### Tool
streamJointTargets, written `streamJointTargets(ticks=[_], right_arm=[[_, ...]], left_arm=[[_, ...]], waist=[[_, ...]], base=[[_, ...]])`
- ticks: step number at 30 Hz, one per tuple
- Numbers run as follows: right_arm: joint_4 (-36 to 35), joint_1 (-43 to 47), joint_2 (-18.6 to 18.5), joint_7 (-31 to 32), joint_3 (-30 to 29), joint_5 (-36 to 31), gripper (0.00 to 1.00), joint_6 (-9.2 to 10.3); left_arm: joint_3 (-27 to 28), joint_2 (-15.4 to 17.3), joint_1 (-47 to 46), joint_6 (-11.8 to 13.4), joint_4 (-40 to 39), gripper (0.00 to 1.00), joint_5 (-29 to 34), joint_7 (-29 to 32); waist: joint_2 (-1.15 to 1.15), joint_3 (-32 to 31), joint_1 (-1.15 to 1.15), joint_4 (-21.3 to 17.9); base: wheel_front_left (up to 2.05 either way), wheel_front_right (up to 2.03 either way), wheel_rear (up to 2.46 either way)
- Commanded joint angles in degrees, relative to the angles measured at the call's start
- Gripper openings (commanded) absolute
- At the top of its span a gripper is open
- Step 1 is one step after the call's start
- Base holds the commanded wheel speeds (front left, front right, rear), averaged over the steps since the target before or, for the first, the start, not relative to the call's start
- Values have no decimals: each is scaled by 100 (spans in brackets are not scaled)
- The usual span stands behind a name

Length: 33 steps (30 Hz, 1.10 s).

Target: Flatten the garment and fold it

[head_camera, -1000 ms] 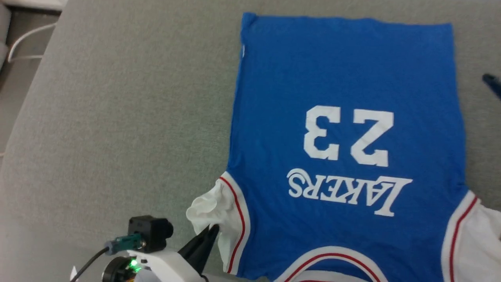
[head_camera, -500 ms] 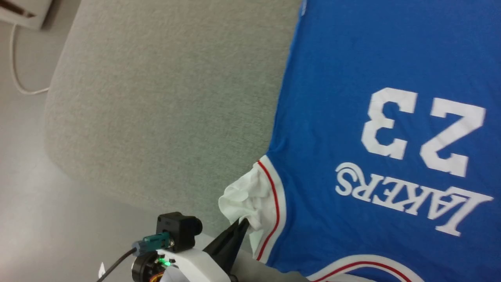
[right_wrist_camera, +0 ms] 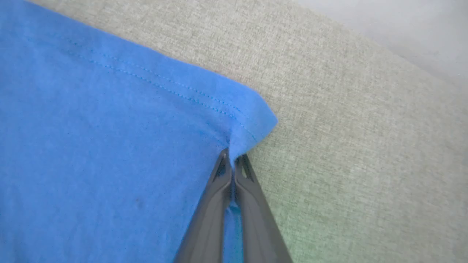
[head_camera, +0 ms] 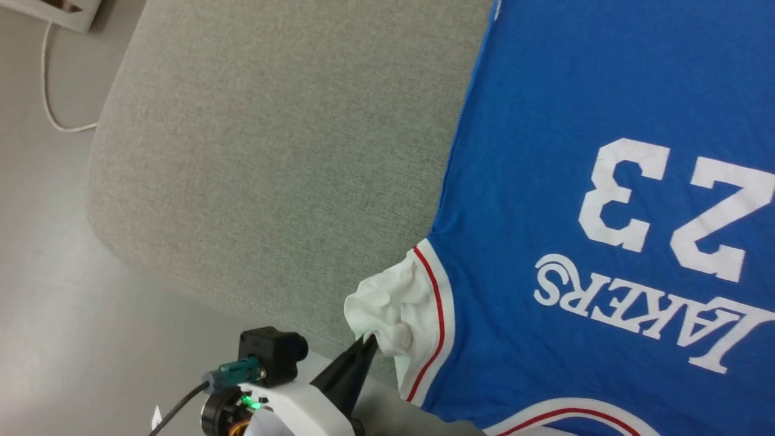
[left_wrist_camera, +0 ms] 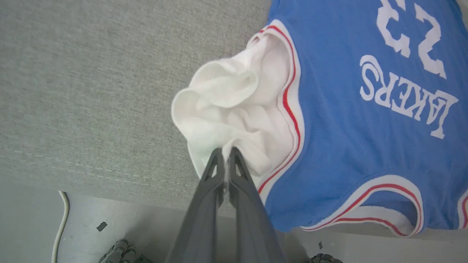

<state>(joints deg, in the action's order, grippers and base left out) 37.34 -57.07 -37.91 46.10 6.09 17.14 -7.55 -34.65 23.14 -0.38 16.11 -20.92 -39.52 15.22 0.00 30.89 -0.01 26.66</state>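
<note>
Garment (head_camera: pixel 545 121) lies spread, print side up, on the grey fabric-covered desk (head_camera: pixel 272 151), collar end at the near edge. White lettering reads "LAKERS" (head_camera: pixel 648 312) and "23" (head_camera: pixel 666 206), upside down from the robot's side. Left gripper (left_wrist_camera: pixel 225 150) sits low at the near desk edge, fingers pressed together, pinching the bunched white sleeve (left_wrist_camera: pixel 234 102). Right gripper (right_wrist_camera: pixel 232 155) is clamped on the blue hem corner (right_wrist_camera: pixel 256 120), fingers angled low over the fabric.

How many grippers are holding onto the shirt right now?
2. The left gripper pinches the bunched white sleeve of the shirt; the right gripper pinches a blue hem corner. Neither grip is hidden.
</note>
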Motion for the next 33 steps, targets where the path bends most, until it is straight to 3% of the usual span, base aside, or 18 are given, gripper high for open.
streamJointTargets(ticks=[1,9,15,23,27,33], right_arm=[[282,440,3,36,90,64,0,6],[461,1012,76,-564,112,171,0,6],[87,1871,92,-714,274,512,0,6],[-983,3257,-33,-309,-101,959,0,6],[-1890,4200,2,9,-604,1077,0,6],[-3145,5631,509,636,-1494,949,0,6]], left_arm=[[65,8,-67,-32,44,0,-20,-61],[401,120,73,115,272,0,-147,-204],[602,284,339,204,337,0,-285,-224],[835,348,722,393,373,0,-398,-391],[929,344,854,469,423,0,-408,-522],[975,302,891,475,477,0,-375,-712]], waist=[[0,-310,1,-247],[0,-1265,1,-897],[0,-1976,1,-1406],[0,-2526,1,-1911],[0,-2677,1,-2102],[0,-2725,1,-2222]], base=[[0,0,0],[0,0,0],[0,0,0],[0,0,0],[0,0,0],[0,0,0]])
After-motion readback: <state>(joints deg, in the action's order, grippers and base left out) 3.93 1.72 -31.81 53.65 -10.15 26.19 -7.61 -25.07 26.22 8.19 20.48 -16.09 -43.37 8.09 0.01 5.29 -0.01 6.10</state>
